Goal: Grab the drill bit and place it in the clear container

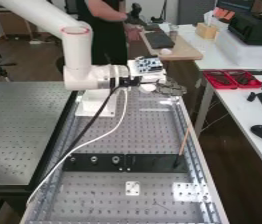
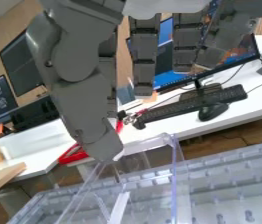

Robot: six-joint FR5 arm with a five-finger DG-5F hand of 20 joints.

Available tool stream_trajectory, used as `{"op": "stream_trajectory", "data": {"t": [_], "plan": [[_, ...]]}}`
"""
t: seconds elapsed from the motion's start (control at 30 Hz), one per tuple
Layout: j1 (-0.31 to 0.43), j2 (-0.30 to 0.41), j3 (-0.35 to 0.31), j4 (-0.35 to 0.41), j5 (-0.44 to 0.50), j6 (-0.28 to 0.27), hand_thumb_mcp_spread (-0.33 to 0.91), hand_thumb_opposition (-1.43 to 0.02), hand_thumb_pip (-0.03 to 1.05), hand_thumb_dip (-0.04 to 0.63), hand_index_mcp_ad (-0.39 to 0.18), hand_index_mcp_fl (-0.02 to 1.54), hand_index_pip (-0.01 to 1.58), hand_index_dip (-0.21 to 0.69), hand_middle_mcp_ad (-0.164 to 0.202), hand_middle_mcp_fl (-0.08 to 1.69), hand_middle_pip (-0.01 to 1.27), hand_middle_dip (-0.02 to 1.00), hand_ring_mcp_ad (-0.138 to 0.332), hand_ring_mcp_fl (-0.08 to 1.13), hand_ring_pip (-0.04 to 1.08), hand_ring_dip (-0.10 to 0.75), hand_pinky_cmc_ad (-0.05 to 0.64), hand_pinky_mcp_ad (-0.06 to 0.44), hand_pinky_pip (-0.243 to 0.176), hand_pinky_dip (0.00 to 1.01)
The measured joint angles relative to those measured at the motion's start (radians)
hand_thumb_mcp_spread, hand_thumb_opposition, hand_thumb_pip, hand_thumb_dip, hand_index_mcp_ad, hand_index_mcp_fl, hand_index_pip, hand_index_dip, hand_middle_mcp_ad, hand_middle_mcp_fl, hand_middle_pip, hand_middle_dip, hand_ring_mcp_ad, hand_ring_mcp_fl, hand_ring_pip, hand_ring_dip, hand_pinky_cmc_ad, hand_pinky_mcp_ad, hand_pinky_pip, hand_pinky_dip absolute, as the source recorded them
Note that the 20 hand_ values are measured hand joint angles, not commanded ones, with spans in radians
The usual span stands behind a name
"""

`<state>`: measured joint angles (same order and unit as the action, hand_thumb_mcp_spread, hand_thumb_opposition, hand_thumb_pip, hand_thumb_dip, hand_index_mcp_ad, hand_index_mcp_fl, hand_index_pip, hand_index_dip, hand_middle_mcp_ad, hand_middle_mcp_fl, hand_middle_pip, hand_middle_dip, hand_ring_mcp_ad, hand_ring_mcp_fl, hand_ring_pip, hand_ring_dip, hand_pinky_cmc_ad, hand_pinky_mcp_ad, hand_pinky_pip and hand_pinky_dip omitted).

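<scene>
Hanging near the far end of the perforated bench (image 1: 141, 135), the hand (image 1: 171, 89) is borne by the white arm (image 1: 76, 55) in the high view. In the wrist view, straight fingers (image 2: 144, 60) are parted from the thumb (image 2: 82, 105); perhaps the drill bit (image 2: 117, 173) is glimpsed through the clear container (image 2: 174, 172).

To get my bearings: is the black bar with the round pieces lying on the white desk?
No, the black bar lies across the perforated metal bench.
</scene>
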<state>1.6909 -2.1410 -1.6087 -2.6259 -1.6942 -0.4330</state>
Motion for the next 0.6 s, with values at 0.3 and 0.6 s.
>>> {"op": "stream_trajectory", "data": {"t": [0.3, 0.6], "plan": [[0.005, -0.035, 0.016, -0.027, 0.018, -0.010, 0.73, -0.92, 0.51, 0.269, -0.138, 0.58, 1.30, 0.281, 0.082, 0.40, 0.13, 0.22, 0.211, 0.14, 0.09, 0.040, 0.311, 0.188, -0.065, 0.19], [0.003, -0.038, 0.021, -0.055, 0.010, -0.009, 0.61, -0.93, 0.52, 0.269, -0.136, 0.53, 1.30, 0.269, 0.082, 0.38, 0.13, 0.22, 0.215, 0.14, 0.10, 0.040, 0.314, 0.188, -0.065, 0.19]]}}
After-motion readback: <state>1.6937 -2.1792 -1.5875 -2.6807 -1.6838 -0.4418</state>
